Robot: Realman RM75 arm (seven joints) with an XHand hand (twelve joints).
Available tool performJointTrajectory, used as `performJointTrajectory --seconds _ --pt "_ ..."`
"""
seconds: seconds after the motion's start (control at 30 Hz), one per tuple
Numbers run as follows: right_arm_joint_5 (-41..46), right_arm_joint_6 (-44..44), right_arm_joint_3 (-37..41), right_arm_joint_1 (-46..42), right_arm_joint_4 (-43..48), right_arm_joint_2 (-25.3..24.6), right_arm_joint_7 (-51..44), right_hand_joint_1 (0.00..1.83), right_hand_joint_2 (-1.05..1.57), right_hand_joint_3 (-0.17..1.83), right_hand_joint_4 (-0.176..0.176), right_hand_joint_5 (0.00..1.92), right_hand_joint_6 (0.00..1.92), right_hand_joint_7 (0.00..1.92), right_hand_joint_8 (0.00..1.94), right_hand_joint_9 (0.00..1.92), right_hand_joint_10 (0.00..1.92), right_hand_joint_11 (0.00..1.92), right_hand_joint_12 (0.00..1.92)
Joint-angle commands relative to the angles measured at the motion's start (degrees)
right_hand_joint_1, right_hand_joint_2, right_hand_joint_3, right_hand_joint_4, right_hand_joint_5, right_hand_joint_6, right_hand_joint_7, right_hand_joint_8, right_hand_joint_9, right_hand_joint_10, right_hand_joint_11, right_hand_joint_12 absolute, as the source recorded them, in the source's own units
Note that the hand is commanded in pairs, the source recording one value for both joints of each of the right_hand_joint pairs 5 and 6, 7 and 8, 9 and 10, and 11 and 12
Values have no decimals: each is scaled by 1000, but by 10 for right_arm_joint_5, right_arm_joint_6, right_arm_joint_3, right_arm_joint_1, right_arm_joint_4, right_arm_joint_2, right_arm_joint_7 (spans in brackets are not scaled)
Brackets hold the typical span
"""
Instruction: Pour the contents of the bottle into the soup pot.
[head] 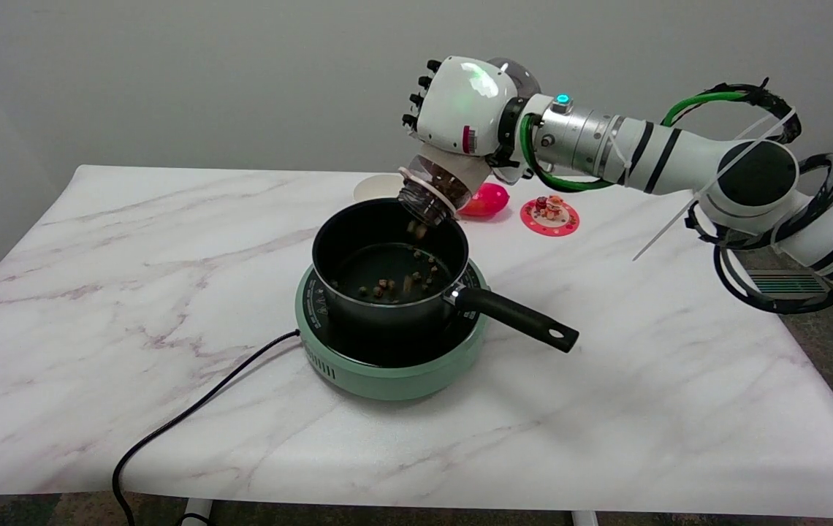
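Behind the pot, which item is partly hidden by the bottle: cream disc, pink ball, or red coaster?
The cream disc; the pink ball and red coaster lie right of it.

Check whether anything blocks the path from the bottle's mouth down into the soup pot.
Nothing visible does. The right hand holds the bottle tilted mouth-down over the open, lidless soup pot, and pieces are dropping straight in.

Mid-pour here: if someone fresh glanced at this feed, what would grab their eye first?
First, the right hand above the table's middle, holding a clear bottle tipped mouth-down over the black pot, with small brown bits falling and already scattered on the pot's bottom. Next, the mint-green hotplate under the pot, its black cord trailing off the near edge. Behind, a bright pink toy and a pink coaster.
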Motion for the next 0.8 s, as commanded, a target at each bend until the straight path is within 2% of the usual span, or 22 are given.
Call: performJointTrajectory --seconds 0.03,0.33,0.53,0.8 --pt "-32 1 -28 27 -8 4 35 1547 755 831 0 1920 1920 1920 1920 1351 1351 1177 1177" --pt "-38 1 -28 28 -8 8 42 1550 744 851 0 1920 1920 1920 1920 1354 1354 1182 1182" --pt "-121 1 -27 33 4 9 99 1554 732 859 0 1920 1920 1920 1920 1354 1354 1183 1183" --pt "-122 6 -29 56 10 7 94 1559 725 863 0 1920 1920 1920 1920 1356 1356 1184 1184"
